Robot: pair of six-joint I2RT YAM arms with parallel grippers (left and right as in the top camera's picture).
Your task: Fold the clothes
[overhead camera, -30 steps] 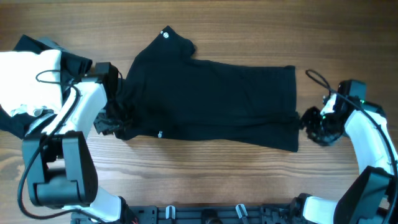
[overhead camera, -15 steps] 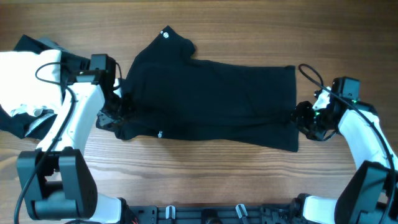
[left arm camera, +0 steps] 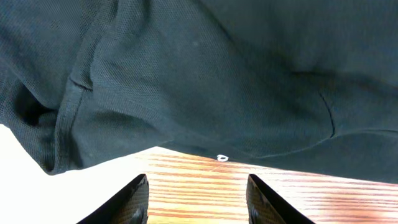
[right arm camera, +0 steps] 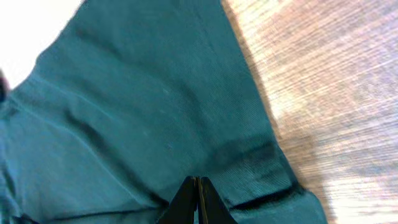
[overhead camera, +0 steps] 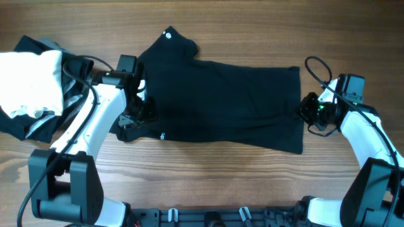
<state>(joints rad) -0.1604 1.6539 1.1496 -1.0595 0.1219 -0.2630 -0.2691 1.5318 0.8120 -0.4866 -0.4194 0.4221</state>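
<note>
One black shirt (overhead camera: 221, 104) lay spread flat across the middle of the wooden table (overhead camera: 252, 31), with its hem towards our right arm and its bunched, narrower end towards our left. We saw no fold in it yet, so we judged the folding of this piece barely begun.

Our left gripper (left arm camera: 196, 190) stood released. Its fingers were apart over bare wood just beside the shirt's near edge, with nothing between them. Our right gripper (right arm camera: 196, 186) was clenched tight at the hem. Whether a pinch of cloth sat between its tips we could not tell.

A heap of other clothes (overhead camera: 28, 82), white on top with black and grey beneath, lay unfolded at the far left edge of the table. We reckoned nearly all the work was left to do.

The surface was pale wood with a clear grain, matte and level. Of the room we saw nothing beyond the tabletop.
</note>
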